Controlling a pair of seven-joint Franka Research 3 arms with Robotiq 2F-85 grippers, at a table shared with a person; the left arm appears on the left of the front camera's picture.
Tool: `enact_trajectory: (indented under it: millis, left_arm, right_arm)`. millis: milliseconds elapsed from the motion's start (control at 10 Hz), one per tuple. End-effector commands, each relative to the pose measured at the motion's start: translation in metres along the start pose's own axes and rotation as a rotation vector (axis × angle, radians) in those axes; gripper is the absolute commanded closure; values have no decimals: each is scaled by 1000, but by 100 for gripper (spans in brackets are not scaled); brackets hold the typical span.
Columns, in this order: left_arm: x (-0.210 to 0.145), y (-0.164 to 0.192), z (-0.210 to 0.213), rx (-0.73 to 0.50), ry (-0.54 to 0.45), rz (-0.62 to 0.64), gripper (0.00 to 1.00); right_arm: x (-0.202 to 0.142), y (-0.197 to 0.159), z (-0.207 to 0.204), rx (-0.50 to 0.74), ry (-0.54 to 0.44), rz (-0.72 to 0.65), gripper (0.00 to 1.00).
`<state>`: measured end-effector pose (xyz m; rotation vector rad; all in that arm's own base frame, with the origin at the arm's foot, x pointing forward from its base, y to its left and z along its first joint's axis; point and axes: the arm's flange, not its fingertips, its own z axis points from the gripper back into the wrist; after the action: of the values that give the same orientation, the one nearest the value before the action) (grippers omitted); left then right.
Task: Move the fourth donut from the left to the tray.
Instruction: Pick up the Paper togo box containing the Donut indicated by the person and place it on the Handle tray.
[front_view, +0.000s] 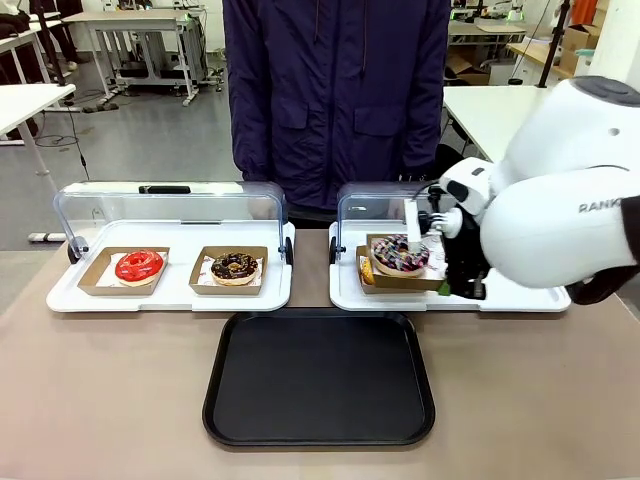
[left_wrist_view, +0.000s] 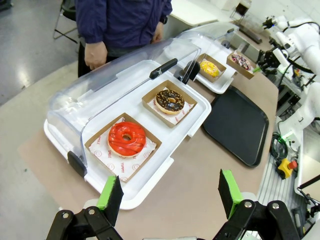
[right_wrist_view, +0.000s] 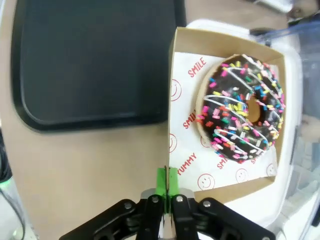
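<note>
The right gripper pinches the wall of the cardboard holder carrying the fourth donut — lifted, just beyond the tray, over a white display tray. The left gripper hangs open.

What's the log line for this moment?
right tool: shut on holder wall of sprinkle donut, lifted above display tray | left tool: open, idle | black tray: bare
</note>
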<state>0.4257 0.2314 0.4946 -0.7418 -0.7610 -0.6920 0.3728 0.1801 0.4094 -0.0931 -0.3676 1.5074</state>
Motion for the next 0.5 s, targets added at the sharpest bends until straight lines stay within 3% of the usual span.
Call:
enact_trajectory:
  millis: [0, 400]
  left_arm:
    - [1, -2, 0, -7, -5, -7, 0]
    - [1, -2, 0, -7, -5, -7, 0]
  right_arm:
    - [38, 42, -11, -82, 13, -76, 98]
    - [84, 92, -31, -53, 18, -128, 98]
